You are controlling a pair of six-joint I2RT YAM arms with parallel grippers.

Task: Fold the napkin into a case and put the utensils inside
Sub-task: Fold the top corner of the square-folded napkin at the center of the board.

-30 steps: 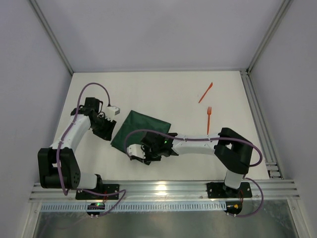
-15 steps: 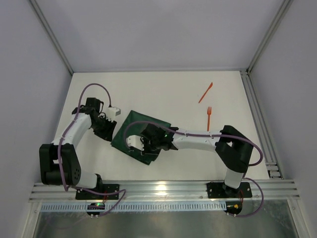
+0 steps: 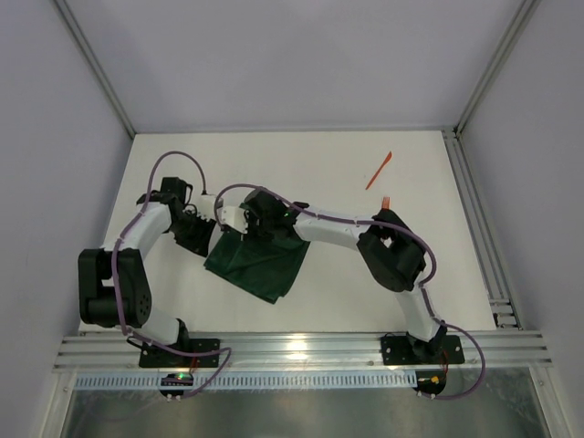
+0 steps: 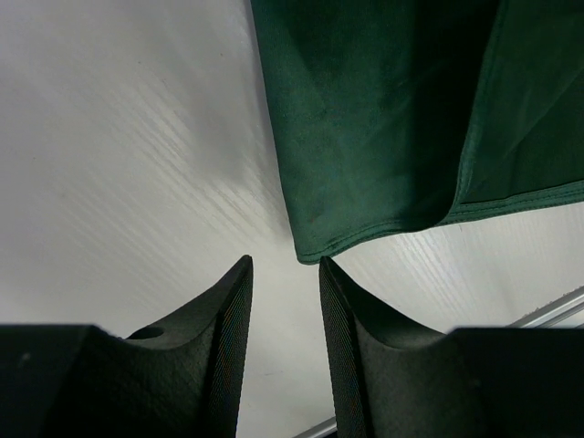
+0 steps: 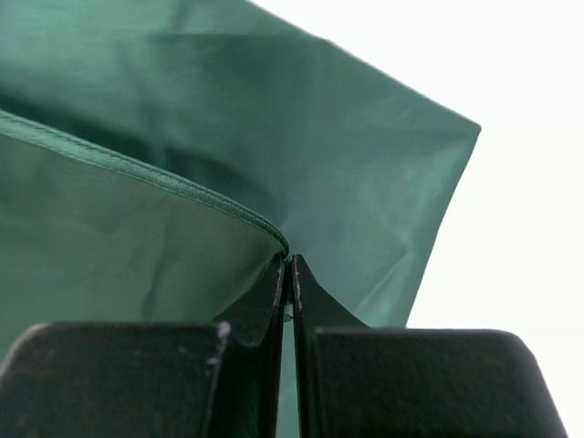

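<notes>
Napkin (image 3: 257, 262) lay on the white surface (image 3: 310, 173) left of centre, dark green, partly doubled over, long axis running from upper left to lower right in the overhead view.

Right gripper (image 5: 287, 274) reached across to the cloth's far edge. Its jaws were pressed together on a hemmed corner, the stitched edge running straight into the pinch. That corner was lifted, with a second layer of cloth spread beneath it.

Left gripper (image 4: 285, 274) sat low at the napkin's left side, just beside it. Jaws were apart, nothing between them. The nearest corner of the cloth lay just ahead of the gap, not touching either finger.

Key relation: the bulk of the napkin lay toward the robot from the clamped corner, so a fold would likely mean carrying that corner across the cloth. The left arm was the nearer one for pinning the left edge.

Cloth looked soft and thin with a matte weave and a narrow sewn hem, and creased readily. The surface was smooth and faintly streaked.

Knife (image 3: 379, 171), thin orange plastic and pointed, lay well apart at upper right, aligned on a diagonal. Only the tip of the fork (image 3: 385, 200) showed past the right arm's elbow. No case formed yet; judged early in the folding.
</notes>
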